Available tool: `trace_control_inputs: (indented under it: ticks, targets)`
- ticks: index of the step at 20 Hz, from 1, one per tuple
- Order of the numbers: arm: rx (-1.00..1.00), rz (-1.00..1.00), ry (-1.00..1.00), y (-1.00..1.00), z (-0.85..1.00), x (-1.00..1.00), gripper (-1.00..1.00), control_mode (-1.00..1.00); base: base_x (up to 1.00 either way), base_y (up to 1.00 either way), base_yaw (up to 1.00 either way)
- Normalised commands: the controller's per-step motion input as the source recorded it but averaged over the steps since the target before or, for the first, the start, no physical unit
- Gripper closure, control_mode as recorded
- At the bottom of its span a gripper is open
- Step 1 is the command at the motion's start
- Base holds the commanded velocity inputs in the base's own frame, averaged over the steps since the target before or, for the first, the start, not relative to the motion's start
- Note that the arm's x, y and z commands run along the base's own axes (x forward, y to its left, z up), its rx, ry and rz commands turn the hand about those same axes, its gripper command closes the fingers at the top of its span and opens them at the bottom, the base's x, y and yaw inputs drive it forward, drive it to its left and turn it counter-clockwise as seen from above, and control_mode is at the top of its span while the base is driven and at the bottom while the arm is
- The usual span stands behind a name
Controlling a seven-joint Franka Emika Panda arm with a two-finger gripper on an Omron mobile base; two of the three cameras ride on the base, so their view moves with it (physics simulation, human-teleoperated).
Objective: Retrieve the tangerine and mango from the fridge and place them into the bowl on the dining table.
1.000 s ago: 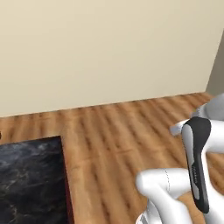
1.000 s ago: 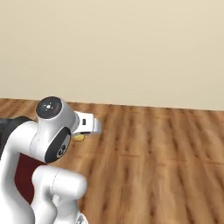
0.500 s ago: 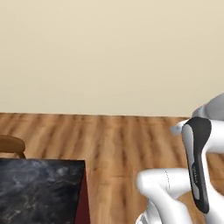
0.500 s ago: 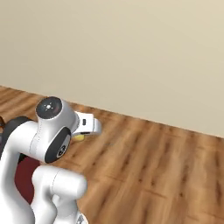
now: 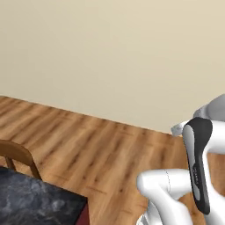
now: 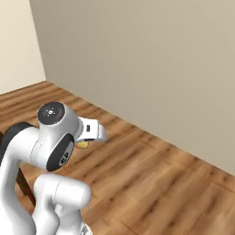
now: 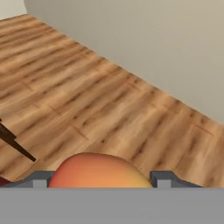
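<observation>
The hand (image 7: 100, 180) grips the orange-yellow mango (image 7: 98, 171) between its fingers, above wooden floor (image 7: 87, 100), black counter (image 5: 30, 202) corner nearby.

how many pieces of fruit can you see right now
1: a mango held between the tool's fingertips, above the wood floor. The tangerine may be elsewhere, hidden from these views.

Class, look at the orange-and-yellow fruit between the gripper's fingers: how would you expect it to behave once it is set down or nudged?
The mango shows a smooth, rounded top, so it may roll or rock when released. Its glossy skin looks slippery, so a loose grip might let it slide. It bulges between the gripper fingers, suggesting it is fairly heavy.
</observation>
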Motion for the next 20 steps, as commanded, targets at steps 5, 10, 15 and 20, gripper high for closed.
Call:
trace_control_inputs:
  ticks: [5,10,15,20]
  targets:
    - [0.00,0.00,0.00,0.00,0.00,0.00,1.00,1.00,1.00,-0.31,0.56]
    - [0.00,0.00,0.00,0.00,0.00,0.00,1.00,1.00,1.00,-0.14,0.52]
    - [0.00,0.00,0.00,0.00,0.00,0.00,1.00,1.00,1.00,0.00,0.48]
    - [0.00,0.00,0.00,0.00,0.00,0.00,1.00,1.00,1.00,-0.04,0.46]
